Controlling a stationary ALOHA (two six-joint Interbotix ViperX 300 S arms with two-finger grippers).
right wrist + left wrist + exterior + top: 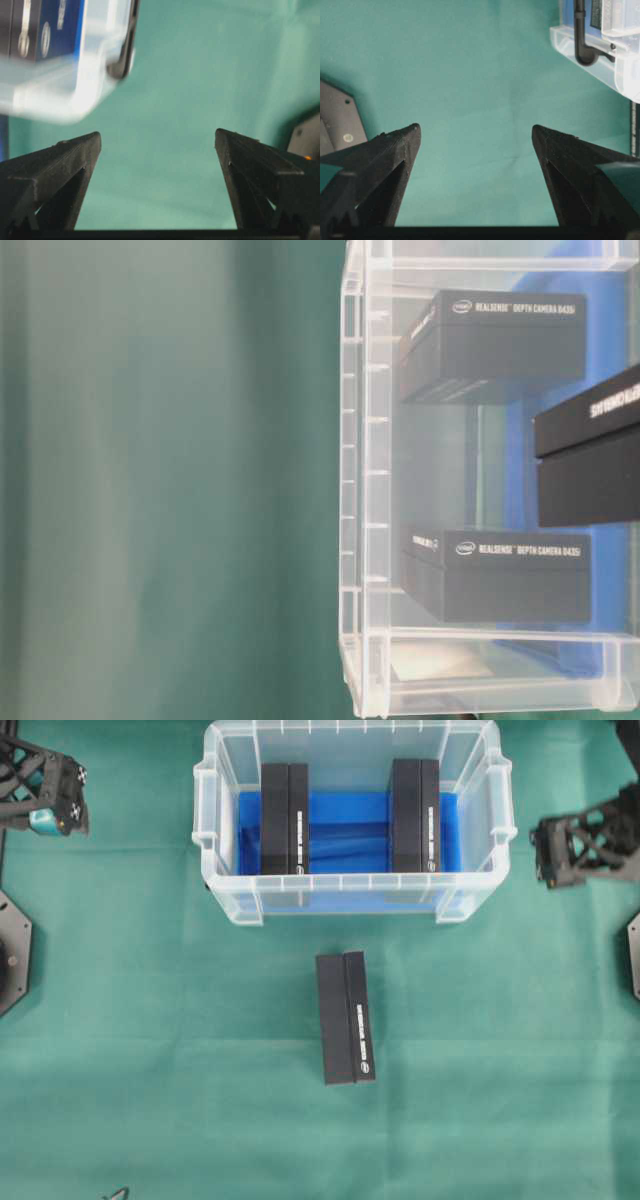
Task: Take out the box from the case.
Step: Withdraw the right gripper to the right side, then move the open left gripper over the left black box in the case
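While two black boxes (285, 818) (415, 815) stand inside the case (352, 895), a third box (346, 1018) lies outside on the green cloth (150, 1050). Left gripper (476, 131): spread, empty. Right gripper (157, 136): spread, empty.

The case (352, 898) is translucent clear plastic, smooth and faintly glossy, with a glossy blue lining (345, 830) on its bottom. The boxes (345, 1018) look like matt black card with small white print. The counter (150, 1020) is covered in matt green cloth, lightly creased. Both pairs of jaws are matt black plastic with a slightly rough, layered surface.
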